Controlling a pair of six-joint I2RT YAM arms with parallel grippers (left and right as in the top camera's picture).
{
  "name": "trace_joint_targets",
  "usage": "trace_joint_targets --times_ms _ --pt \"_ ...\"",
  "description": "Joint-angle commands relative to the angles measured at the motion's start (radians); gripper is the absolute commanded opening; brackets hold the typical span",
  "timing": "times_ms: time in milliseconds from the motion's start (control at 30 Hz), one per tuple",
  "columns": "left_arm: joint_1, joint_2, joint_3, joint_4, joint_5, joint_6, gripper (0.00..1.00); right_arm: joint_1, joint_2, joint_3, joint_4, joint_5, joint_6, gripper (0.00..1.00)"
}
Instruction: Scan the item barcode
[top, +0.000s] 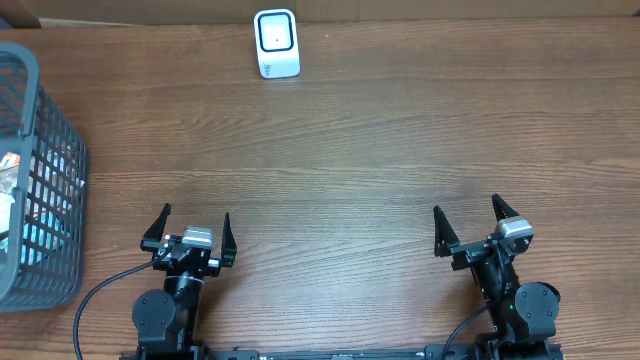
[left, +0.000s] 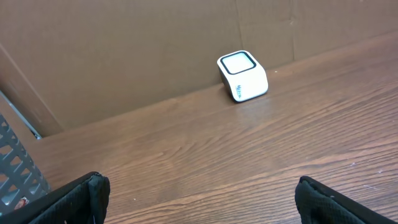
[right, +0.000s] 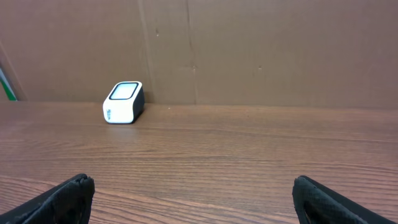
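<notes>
A white barcode scanner with a dark-rimmed window stands at the table's far edge, against the cardboard wall. It also shows in the left wrist view as the scanner and in the right wrist view as the scanner. A grey mesh basket at the far left holds packaged goods, seen through the open top and the mesh; no barcode shows. My left gripper and right gripper hover near the front edge, both open and holding nothing.
Brown cardboard panels wall off the back of the wooden table. A corner of the basket reaches into the left wrist view at the lower left. Both arm bases sit at the front edge.
</notes>
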Motion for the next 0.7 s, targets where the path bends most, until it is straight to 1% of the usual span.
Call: trace_joint_targets --times_ms 0,433,500,667 --pt "-0.004 -0.011 -0.004 -0.001 0.001 0.014 1.0 0.006 -0.009 -0.011 0.003 -0.003 0.005 1.0" --pt "-0.004 -0.011 -0.004 -0.001 0.001 0.014 1.0 0.006 -0.009 -0.011 0.003 -0.004 0.005 1.0" --pt "-0.003 -0.011 -0.004 0.001 -0.011 0.045 1.0 0.006 -0.009 -0.011 0.003 -0.003 0.005 1.0" --pt "-0.003 -0.011 -0.004 -0.004 -0.029 0.048 1.0 0.006 -0.009 -0.011 0.003 -0.003 0.005 1.0"
